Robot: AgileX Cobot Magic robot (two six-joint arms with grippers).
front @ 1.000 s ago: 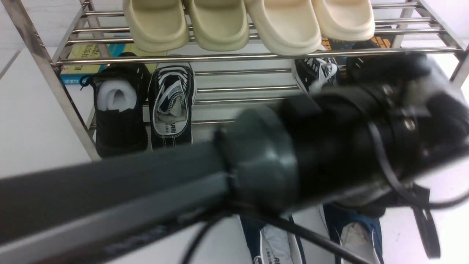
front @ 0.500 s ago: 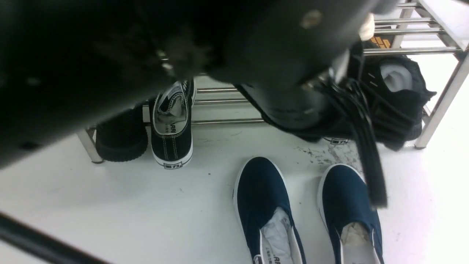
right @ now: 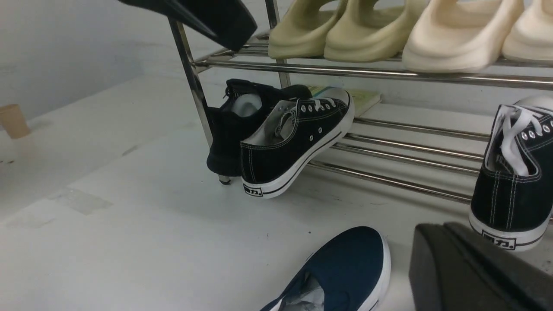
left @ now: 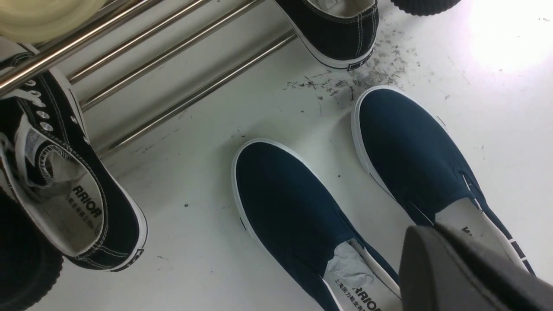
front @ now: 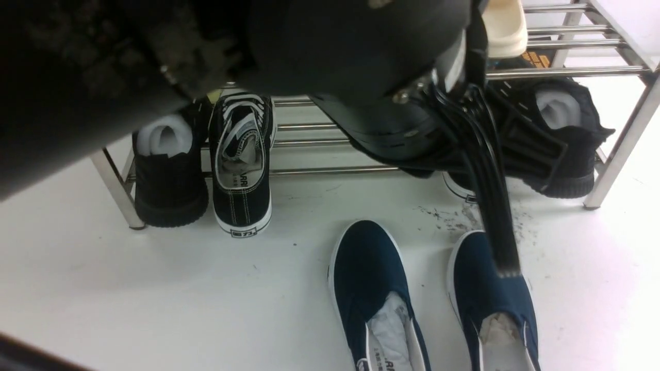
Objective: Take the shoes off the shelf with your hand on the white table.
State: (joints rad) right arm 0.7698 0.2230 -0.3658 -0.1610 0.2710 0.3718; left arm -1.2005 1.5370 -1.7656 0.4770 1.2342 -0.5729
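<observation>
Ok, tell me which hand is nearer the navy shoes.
Left, it seems. The left hand hangs just over the navy shoes, above one heel opening; the right hand is held up, back from the toes, facing the shelf.

Likely a lab test bench: a steel shoe rack (front: 330, 170) stands on a scuffed white table (front: 154, 288).

Two navy slip-on shoes (front: 368, 268) lie side by side on the white table (front: 154, 288), toes toward the steel shelf (front: 330, 170).
</observation>
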